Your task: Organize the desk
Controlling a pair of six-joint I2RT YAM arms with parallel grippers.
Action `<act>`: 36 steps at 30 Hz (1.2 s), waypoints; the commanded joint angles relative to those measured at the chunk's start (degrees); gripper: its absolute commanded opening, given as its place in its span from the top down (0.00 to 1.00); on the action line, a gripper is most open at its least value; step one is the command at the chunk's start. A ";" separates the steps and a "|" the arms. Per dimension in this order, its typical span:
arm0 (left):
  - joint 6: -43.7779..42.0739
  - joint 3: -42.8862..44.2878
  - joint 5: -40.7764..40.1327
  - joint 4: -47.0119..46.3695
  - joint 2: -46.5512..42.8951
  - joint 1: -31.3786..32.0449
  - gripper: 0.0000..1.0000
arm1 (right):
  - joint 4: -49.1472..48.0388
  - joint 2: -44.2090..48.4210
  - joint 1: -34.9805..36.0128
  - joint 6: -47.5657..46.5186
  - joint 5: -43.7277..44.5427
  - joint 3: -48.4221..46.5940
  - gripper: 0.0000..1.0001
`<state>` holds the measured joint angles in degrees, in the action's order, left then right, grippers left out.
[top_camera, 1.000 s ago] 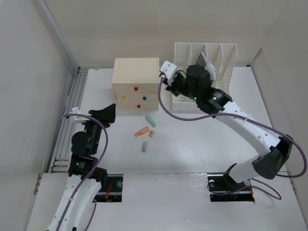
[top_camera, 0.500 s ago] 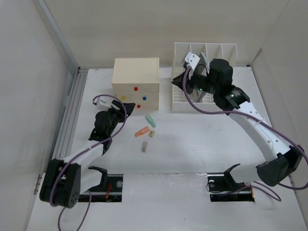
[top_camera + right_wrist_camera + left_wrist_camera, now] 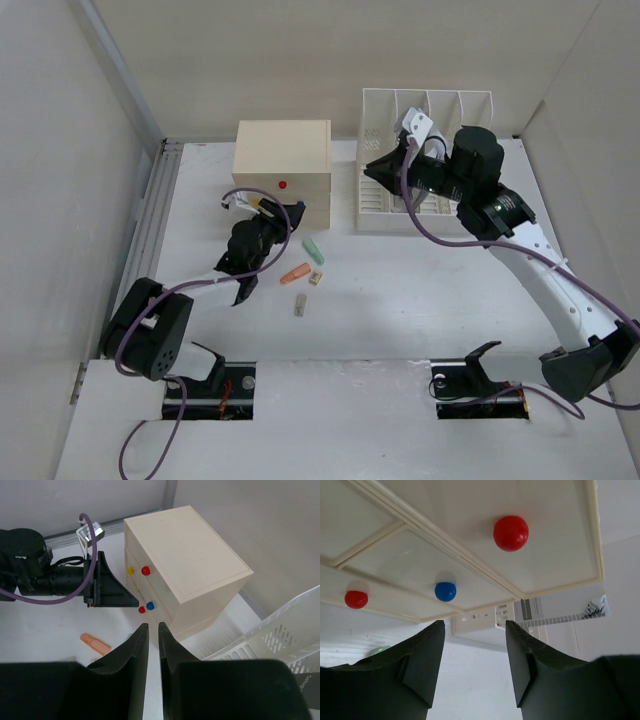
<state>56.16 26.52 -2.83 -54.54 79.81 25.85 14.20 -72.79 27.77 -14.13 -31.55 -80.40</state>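
Note:
The white desk [image 3: 420, 300] carries a cream drawer box [image 3: 282, 172] with coloured knobs and a white slotted file rack [image 3: 425, 130]. Small items lie in front of the box: a green one [image 3: 313, 247], an orange one [image 3: 296, 272], a tan one [image 3: 316, 278] and a grey one [image 3: 299, 305]. My left gripper [image 3: 287, 214] is open and empty, close to the box front. In the left wrist view [image 3: 474, 626] it faces a red knob [image 3: 510, 533] and a blue knob [image 3: 445, 591]. My right gripper [image 3: 374, 170] hangs shut and empty above the rack's left end, jaws almost touching in the right wrist view [image 3: 152, 627].
The right wrist view shows the drawer box [image 3: 185, 560], the left arm [image 3: 60, 577] in front of it, the orange item [image 3: 95, 643] and the rack's edge [image 3: 280, 635]. Side walls enclose the desk; a metal rail [image 3: 150, 230] runs along the left edge.
My left arm has reached forward from the left side up to the drawer box front. My right gripper has moved right, from the box's corner to above the rack.

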 commanded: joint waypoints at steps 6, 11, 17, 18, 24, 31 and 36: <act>2.02 4.50 -7.98 -3.55 3.07 1.49 0.54 | -4.53 3.71 -0.26 2.26 -1.67 0.95 0.81; 2.73 5.12 -8.50 -3.55 5.26 2.02 0.56 | -5.06 4.24 -0.26 2.27 -0.35 1.47 0.81; 2.73 6.17 -8.51 -3.55 7.37 2.02 0.56 | -5.58 4.77 -0.26 2.27 0.17 2.00 0.81; 2.73 6.78 -8.51 -3.55 7.38 2.02 0.56 | -5.58 4.77 -0.26 2.27 0.17 2.00 0.81; 3.25 7.40 -9.73 -4.07 9.92 2.02 0.59 | -6.10 4.77 -0.26 2.27 0.70 2.52 0.81; 3.25 7.93 -10.79 -4.08 11.15 2.02 0.63 | -6.11 4.77 -0.26 2.27 0.70 2.53 0.81; 3.25 8.98 -10.79 -4.61 11.77 2.02 0.69 | -6.64 4.77 -0.26 2.27 1.23 3.06 0.81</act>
<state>59.20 33.06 -12.58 -55.18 91.68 27.64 11.20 -69.32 27.77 -12.60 -30.79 -77.47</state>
